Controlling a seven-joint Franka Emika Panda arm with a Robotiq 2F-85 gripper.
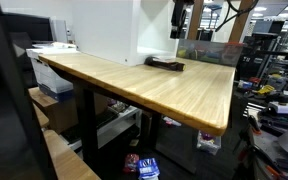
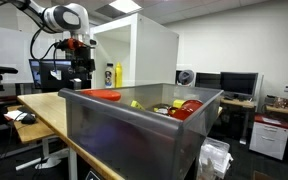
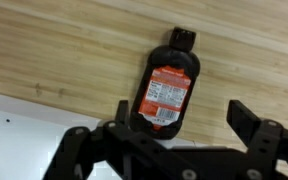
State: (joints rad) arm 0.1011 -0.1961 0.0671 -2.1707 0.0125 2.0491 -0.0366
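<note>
A dark sauce bottle with a red and white label lies flat on the wooden table, its black cap pointing away from me. My gripper hangs above the bottle's base, open wide. One finger stands clear to the side, and nothing is held between the fingers. In an exterior view the bottle rests near the table's far edge, with the gripper raised well above it. In an exterior view the arm and gripper hover over the table behind a grey bin.
A white panel stands along the back of the table. A large grey bin holds red and yellow items. A yellow bottle stands inside the white box. Monitors and clutter surround the table.
</note>
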